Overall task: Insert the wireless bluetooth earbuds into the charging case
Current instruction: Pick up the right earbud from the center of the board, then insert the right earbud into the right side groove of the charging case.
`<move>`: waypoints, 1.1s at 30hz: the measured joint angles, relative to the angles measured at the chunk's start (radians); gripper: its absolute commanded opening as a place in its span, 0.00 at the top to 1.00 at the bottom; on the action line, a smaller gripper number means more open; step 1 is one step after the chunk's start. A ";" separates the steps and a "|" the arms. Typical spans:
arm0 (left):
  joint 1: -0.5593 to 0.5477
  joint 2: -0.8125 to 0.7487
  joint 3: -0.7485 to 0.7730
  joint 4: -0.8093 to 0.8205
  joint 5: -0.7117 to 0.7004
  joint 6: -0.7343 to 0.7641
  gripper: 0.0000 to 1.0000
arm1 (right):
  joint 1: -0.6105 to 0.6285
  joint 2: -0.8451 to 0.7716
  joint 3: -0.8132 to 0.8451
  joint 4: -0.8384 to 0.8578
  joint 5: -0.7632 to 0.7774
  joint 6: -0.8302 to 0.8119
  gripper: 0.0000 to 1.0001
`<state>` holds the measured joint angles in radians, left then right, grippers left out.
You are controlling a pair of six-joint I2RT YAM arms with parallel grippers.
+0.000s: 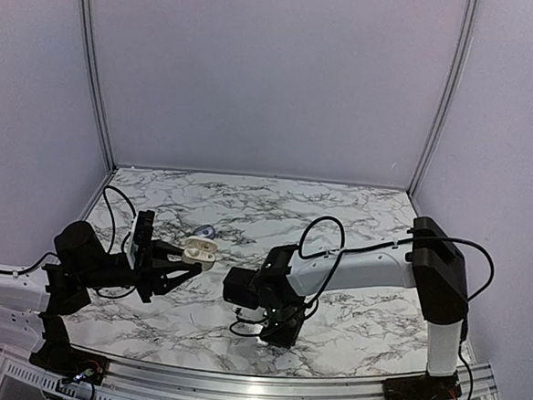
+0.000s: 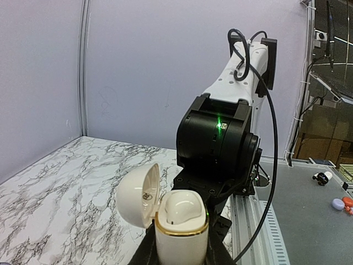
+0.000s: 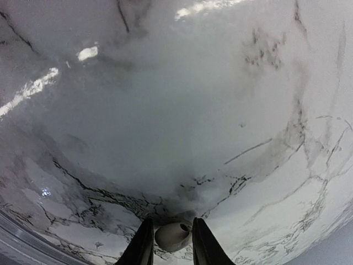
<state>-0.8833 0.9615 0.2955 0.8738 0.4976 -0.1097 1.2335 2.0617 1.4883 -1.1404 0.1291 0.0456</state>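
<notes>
The charging case is cream-white with a gold rim, and its lid is swung open to the back. One earbud sits in its well. My left gripper is shut on the case's body and holds it upright above the table, seen from above as the case in the left gripper. My right gripper points down at the marble. In its wrist view a second pale earbud lies on the table between the right gripper fingers, which sit close against both its sides.
The marble table has white walls behind and at both sides. A small pale bluish object lies just beyond the held case. The right arm's black wrist stands to the right of the case, nearer the front. A metal rail runs along the near edge.
</notes>
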 measured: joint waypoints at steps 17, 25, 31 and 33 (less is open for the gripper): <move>0.000 -0.001 -0.002 0.013 0.000 -0.004 1.00 | 0.000 0.005 0.002 -0.028 0.021 -0.029 0.87; 0.001 -0.003 -0.002 0.013 0.000 -0.008 1.00 | -0.006 0.000 0.014 -0.013 0.030 -0.028 0.91; 0.009 -0.012 -0.002 0.020 0.000 -0.020 1.00 | -0.058 -0.118 0.018 0.068 0.000 -0.023 0.92; 0.015 -0.018 -0.002 0.025 0.000 -0.024 1.00 | -0.100 -0.202 0.019 0.120 -0.023 -0.018 0.92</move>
<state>-0.8680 0.9440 0.2939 0.8986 0.4973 -0.1341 1.1339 1.8599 1.5078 -1.0206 0.1062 0.0273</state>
